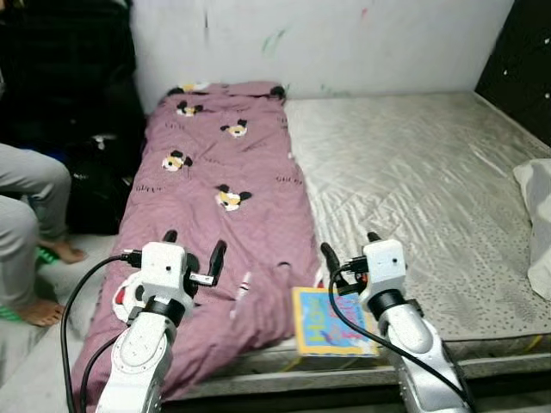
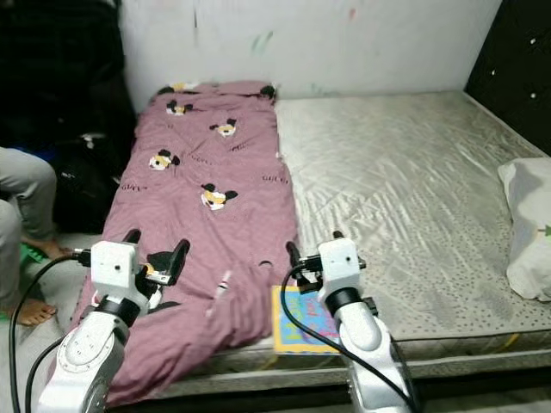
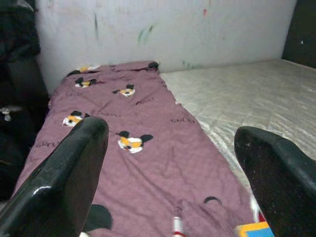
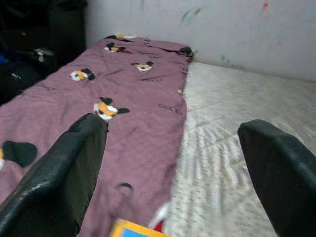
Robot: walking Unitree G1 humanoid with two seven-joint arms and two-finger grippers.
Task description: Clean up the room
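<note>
A purple blanket (image 1: 225, 194) with cartoon mouse prints lies stretched along the left side of the bare mattress (image 1: 413, 181), its near end bunched over the front edge. A colourful children's book (image 1: 330, 323) lies flat on the mattress's front edge beside the blanket. My left gripper (image 1: 194, 251) hovers open above the blanket's near end, nothing between its fingers (image 3: 64, 173). My right gripper (image 1: 349, 255) is open just above and behind the book, also holding nothing.
A person sits at the left, with a grey-trousered leg (image 1: 30, 185) and bare feet (image 1: 39, 311) on the floor. Dark bags (image 1: 95, 185) stand between the person and the bed. A white pillow (image 1: 538, 219) lies at the right edge. A scribbled white wall (image 1: 318, 43) backs the bed.
</note>
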